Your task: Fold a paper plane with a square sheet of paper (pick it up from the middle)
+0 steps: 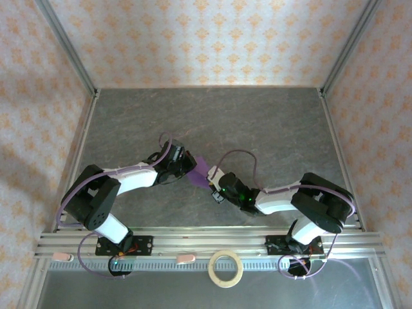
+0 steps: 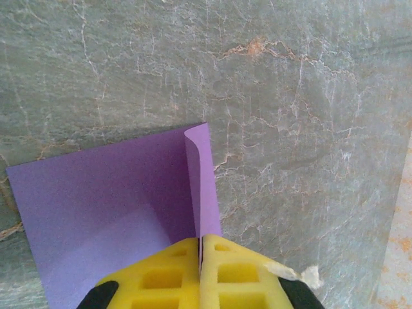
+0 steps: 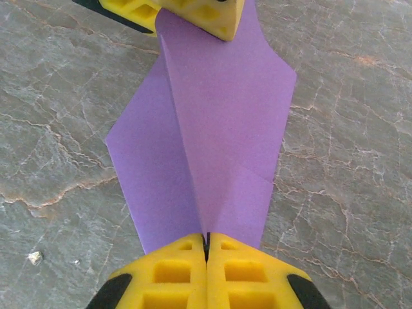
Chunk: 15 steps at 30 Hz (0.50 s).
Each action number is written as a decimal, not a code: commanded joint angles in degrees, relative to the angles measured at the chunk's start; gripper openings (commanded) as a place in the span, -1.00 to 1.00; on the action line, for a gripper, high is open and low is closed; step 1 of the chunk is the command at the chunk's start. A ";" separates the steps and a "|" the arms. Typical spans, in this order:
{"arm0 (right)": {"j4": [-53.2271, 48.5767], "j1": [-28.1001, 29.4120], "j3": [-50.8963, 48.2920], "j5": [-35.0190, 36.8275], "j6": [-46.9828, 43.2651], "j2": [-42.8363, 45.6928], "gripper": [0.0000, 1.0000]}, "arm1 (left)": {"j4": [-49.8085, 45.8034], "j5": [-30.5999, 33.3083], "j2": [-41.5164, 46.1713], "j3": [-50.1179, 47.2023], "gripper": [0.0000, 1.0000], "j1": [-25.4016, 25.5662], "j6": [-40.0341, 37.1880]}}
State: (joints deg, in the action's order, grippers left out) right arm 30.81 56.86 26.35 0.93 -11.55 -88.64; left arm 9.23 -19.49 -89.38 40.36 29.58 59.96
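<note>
The purple sheet of paper hangs between my two grippers above the middle of the table. It is pinched into a raised ridge along its centre line. In the right wrist view the paper has slanted edges that narrow toward the far end, with a crease running from end to end. My right gripper is shut on the near end of that ridge. The left gripper's yellow fingers hold the far end. In the left wrist view my left gripper is shut on an upright fold of the paper, whose edge curls over.
A tan tape ring lies on the metal rail at the near edge, between the two arm bases. The grey marbled table is fenced by a metal frame and patterned walls. A white crumb lies on the table.
</note>
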 commanded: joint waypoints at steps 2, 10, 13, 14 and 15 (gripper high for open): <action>-0.40 -0.03 0.60 -2.90 3.99 -1.02 -1.00 | -3.37 1.12 0.10 2.46 -0.47 -0.54 -1.80; 0.46 -2.26 3.07 -11.10 13.93 -5.55 -1.00 | -9.64 7.49 7.55 0.99 0.37 -3.62 -2.93; -0.28 -2.86 4.69 -13.53 16.27 -7.06 -1.00 | -9.56 7.93 11.40 -1.16 0.37 -4.69 -3.00; -0.27 -3.06 4.91 -14.30 17.03 -7.36 -1.00 | -9.34 7.97 12.34 -1.67 0.36 -4.69 -3.08; -0.21 -3.54 5.11 -15.60 18.15 -7.55 -1.00 | -9.09 7.80 13.22 -2.22 0.36 -4.72 -3.10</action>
State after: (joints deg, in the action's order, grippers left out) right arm 30.85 54.11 30.13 -10.72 1.98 -95.24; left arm 2.11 -13.78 -78.48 39.83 24.97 57.95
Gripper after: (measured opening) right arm 0.043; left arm 0.680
